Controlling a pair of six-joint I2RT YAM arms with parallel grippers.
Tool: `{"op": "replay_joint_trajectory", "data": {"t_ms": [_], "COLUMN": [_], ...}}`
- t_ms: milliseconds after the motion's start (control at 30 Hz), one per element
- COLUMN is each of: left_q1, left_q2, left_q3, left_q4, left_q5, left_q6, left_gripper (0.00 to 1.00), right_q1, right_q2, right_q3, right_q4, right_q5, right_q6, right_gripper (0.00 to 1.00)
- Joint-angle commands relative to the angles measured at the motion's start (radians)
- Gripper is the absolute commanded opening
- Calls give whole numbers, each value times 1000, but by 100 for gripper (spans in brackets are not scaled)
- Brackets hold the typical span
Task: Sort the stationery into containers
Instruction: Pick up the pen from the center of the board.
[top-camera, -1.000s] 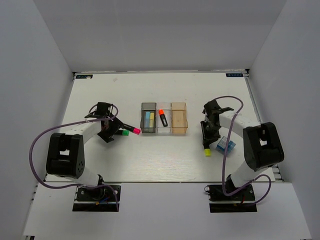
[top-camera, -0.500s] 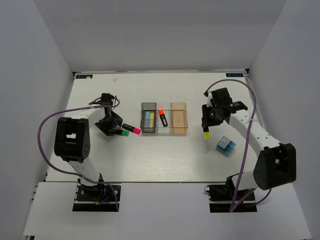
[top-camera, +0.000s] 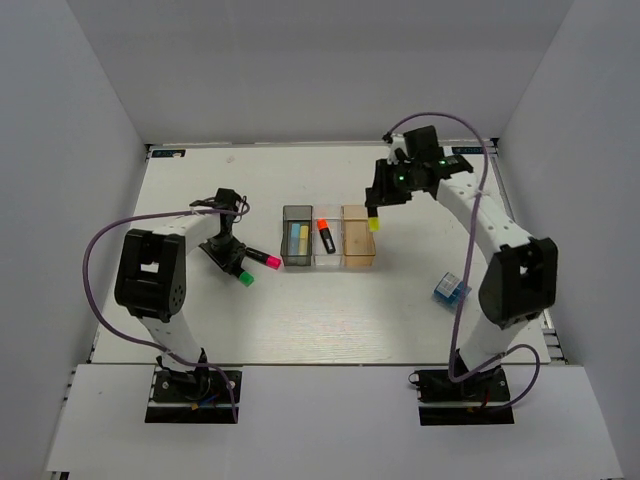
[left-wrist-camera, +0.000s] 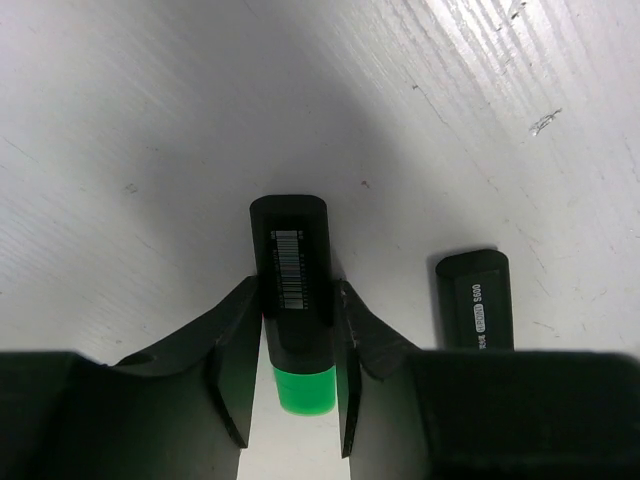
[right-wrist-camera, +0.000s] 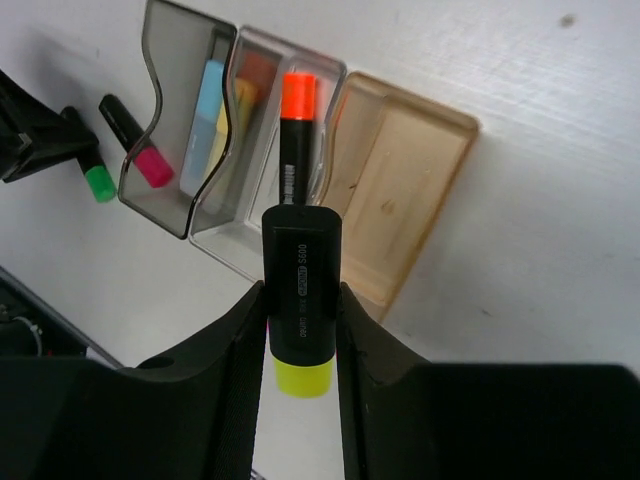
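Highlighter (right-wrist-camera: 298, 290) along right fingers (right-wrist-camera: 235, 360), yellow end rearward

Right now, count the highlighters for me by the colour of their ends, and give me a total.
Green-ended highlighter: 1
Pink-ended highlighter: 1
Orange-ended highlighter: 1
Yellow-ended highlighter: 1
Total: 4

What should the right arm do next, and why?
Probably shift the right gripper left, over the clear bin. It is shut on the yellow highlighter near the tan bin, and the orange highlighter lies in the clear one.
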Motion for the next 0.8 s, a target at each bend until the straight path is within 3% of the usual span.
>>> {"op": "replay_joint_trajectory", "data": {"t_ms": [0, 67, 167, 533, 700, 767], "left_q1": [-10, -12, -10, -50, -107, -137], "left_q2": [58, 49, 12, -291, -402, -408], "left_q3": [-75, -84, -81, -66, 26, 77], "left_q4": [-7, 0, -9, -50, -64, -65], "left_q5": [25, 29, 22, -49, -75, -60], "left_q6": [-20, -7, 27, 177, 243, 259], "left_gripper": [16, 6, 0, 0, 0, 0], "right_q1": [46, 81, 109, 242, 274, 282], "right_q2": [73, 104, 160, 323, 368, 378], "right_q3": [47, 64, 89, 222, 235, 242], "right_q4": [37, 50, 51, 1, -16, -22], "right_q5": [-94, -83, -42, 155, 222, 230], "right_q6": [91, 109, 126, 195, 181, 171], "right_gripper": [0, 0, 0, 0, 0, 11]}}
